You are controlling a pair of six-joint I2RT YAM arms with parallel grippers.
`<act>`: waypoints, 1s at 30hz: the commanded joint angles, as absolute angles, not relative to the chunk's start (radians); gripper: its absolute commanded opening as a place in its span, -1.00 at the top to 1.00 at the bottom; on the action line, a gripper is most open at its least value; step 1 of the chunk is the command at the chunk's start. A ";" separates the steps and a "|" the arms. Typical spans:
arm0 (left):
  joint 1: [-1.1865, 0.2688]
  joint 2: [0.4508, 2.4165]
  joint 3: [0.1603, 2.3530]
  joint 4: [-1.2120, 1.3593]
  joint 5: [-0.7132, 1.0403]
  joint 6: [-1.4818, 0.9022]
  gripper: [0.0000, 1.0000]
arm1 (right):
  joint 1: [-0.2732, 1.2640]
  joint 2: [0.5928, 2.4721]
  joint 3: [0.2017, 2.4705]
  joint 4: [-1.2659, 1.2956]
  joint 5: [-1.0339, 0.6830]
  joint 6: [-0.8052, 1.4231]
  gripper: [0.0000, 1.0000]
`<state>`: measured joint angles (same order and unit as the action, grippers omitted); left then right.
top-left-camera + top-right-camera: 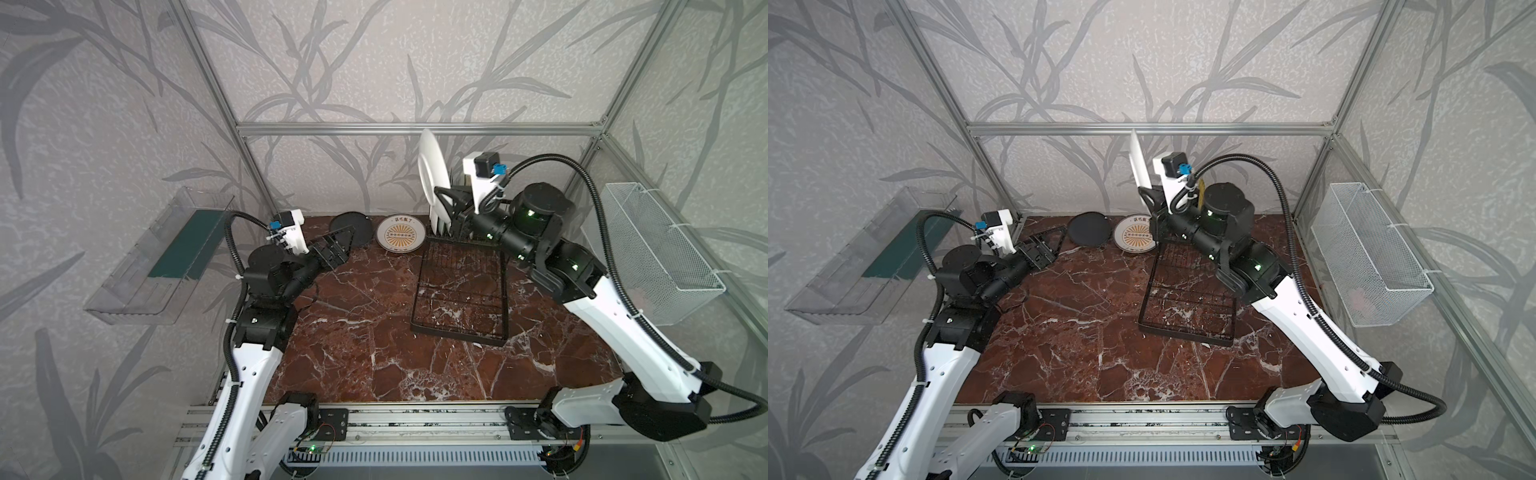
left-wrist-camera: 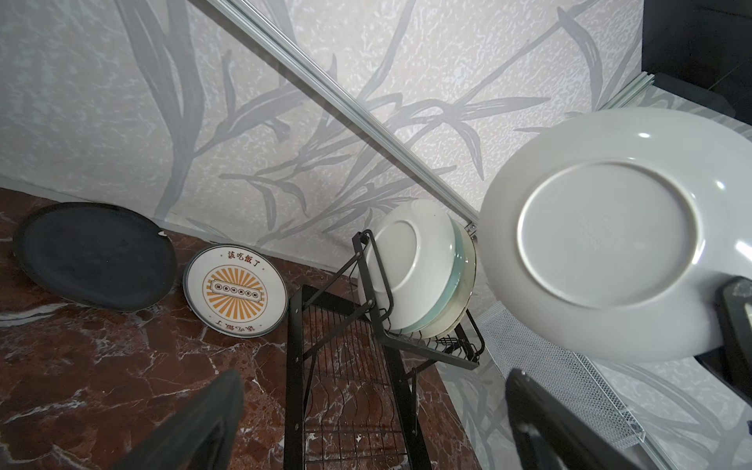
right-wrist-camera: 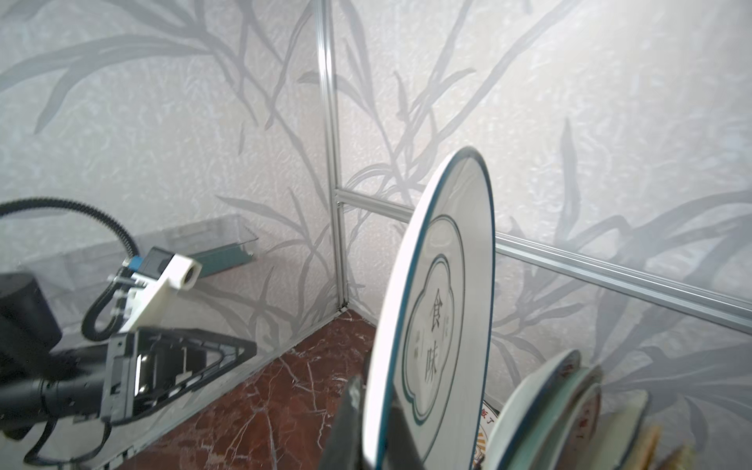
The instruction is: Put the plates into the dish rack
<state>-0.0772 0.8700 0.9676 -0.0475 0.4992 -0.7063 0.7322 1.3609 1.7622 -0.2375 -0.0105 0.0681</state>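
The right claw (image 1: 444,199) grips a white, dark-rimmed round plate (image 1: 430,166) on edge above the black wire dish rack (image 1: 457,337), the left claw (image 1: 347,241) gaping wide, and a tilted descent could knock the plates already slotted (image 2: 407,268).

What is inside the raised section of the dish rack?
Plates standing on edge in the dish rack: a white plate, a pale green plate behind it, then a cream plate. Any further ones are covered by these, so the count is unclear.
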 commanded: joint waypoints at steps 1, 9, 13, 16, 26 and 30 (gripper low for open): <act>-0.073 0.854 0.939 0.009 0.520 -0.686 -0.98 | 0.666 1.319 1.807 -0.214 -0.047 0.206 1.00; -0.073 0.871 0.872 0.048 0.536 -0.689 -0.98 | 0.447 1.271 1.772 -0.240 -0.017 0.353 1.00; -0.073 0.884 0.848 0.084 0.559 -0.686 -0.98 | 0.366 1.297 1.759 -0.288 -0.019 0.396 1.00; -0.073 0.901 0.835 0.111 0.581 -0.676 -0.98 | 0.352 1.333 1.748 -0.302 -0.009 0.394 1.00; -0.074 0.926 0.755 0.168 0.615 -0.590 -0.98 | 0.314 1.493 1.746 -0.285 -0.026 0.385 1.00; -0.074 0.935 0.715 0.207 0.617 -0.583 -0.98 | 0.303 1.528 1.743 -0.279 -0.029 0.393 1.00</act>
<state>-0.0772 0.9298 0.7345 0.1440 0.5999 -0.6186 0.3126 1.5467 1.7245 -0.3447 -0.0208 0.3935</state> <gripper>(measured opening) 0.991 0.084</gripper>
